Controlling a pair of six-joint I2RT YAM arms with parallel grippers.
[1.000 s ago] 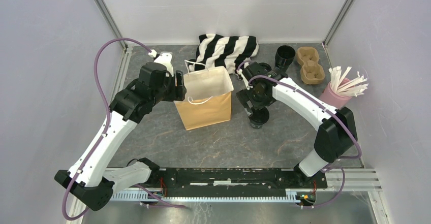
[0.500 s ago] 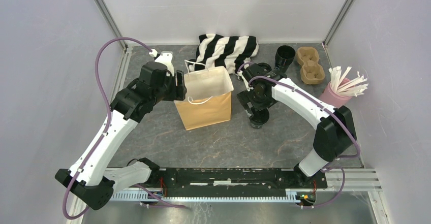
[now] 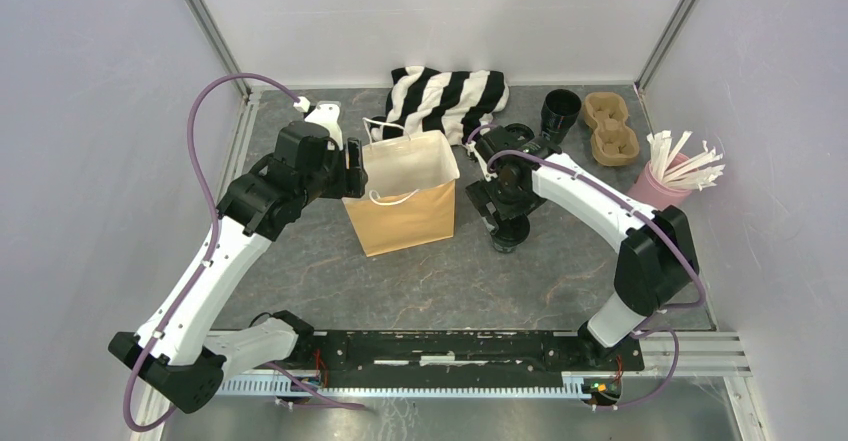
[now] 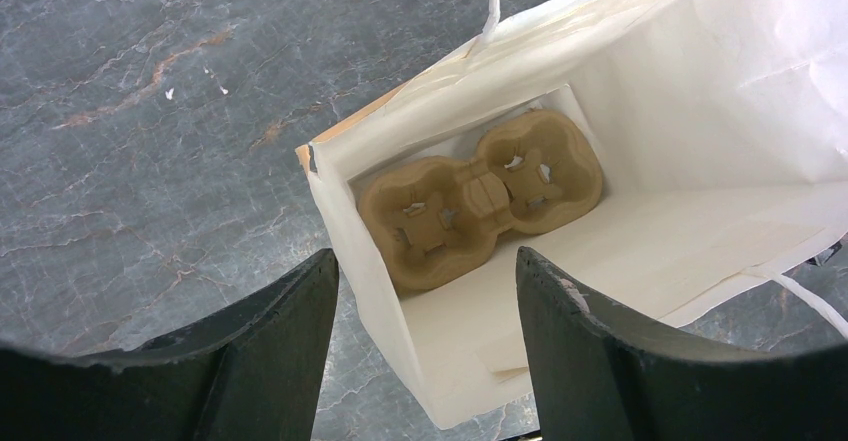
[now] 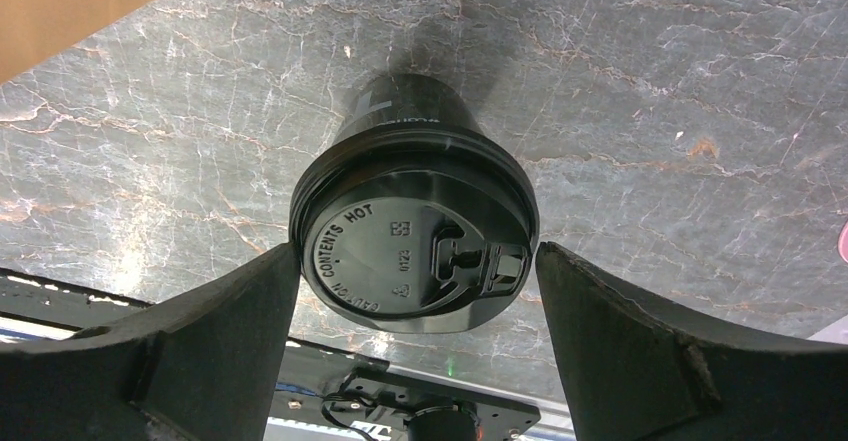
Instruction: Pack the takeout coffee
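Note:
The takeout coffee (image 5: 415,236), a black cup with a round black lid, stands upright on the grey table, right of the brown paper bag (image 3: 405,211); it also shows in the top view (image 3: 507,235). My right gripper (image 5: 417,261) is open and straddles the lid, one finger close on each side, at or almost at its rim. My left gripper (image 4: 427,266) is open over the bag's left wall (image 4: 350,221), one finger outside and one inside. The bag (image 4: 700,91) stands open with a brown pulp cup carrier (image 4: 480,196) on its bottom.
A striped black-and-white cloth (image 3: 448,96) lies behind the bag. A lidless black cup (image 3: 561,111) and a second pulp carrier (image 3: 611,128) sit at the back right. A pink cup of white stirrers (image 3: 670,176) stands by the right wall.
My right arm has shifted slightly left and settled around the cup. The left arm and the bag have not moved.

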